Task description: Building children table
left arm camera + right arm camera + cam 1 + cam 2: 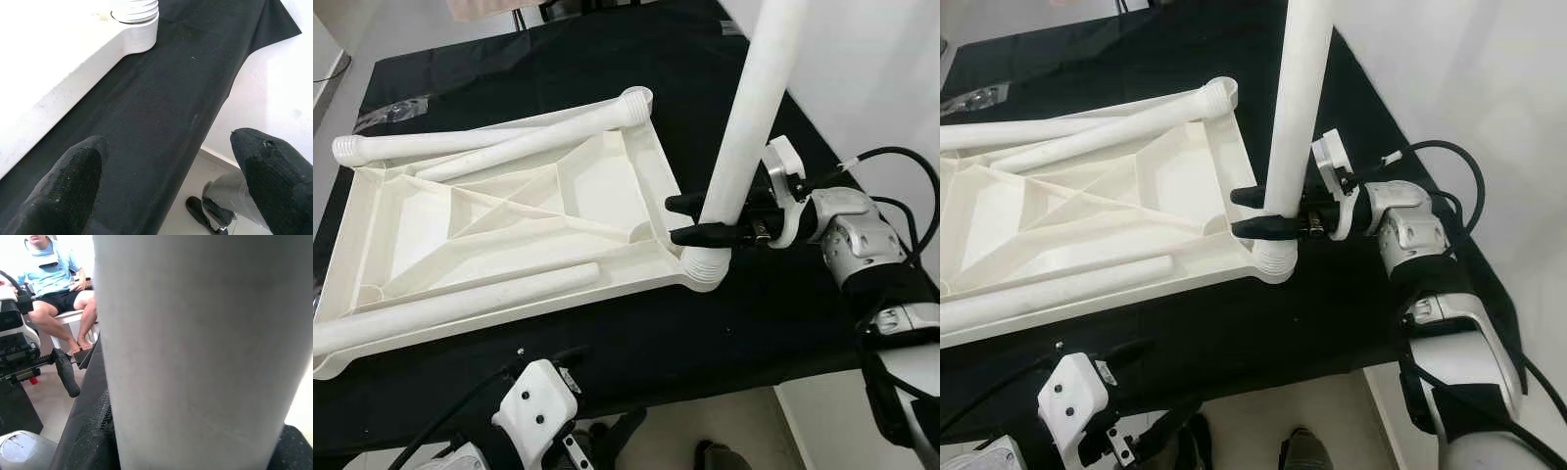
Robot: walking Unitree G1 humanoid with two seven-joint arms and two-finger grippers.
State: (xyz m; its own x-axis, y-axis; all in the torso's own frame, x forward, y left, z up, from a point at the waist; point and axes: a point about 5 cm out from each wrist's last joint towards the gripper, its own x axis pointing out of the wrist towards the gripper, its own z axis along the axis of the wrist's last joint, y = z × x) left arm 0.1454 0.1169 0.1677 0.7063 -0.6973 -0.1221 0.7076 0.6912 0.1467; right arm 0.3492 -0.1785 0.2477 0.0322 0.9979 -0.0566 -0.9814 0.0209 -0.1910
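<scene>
Left eye view: the right pincer (690, 219) clamps the upright leg (751, 108) over the tabletop's (489, 230) threaded socket (705, 267) at the desk's (734, 323) right edge — any tilt risks cross-threading. Left pincer (166, 181) idles, fingers apart.

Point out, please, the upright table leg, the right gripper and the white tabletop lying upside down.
Upright table leg (751, 108): left eye view, middle of its white shaft.
Right gripper (677, 219): left eye view, midway between its black fingertips, which clamp the leg.
White tabletop (607, 181): left eye view, a flat panel of its ribbed underside.
</scene>
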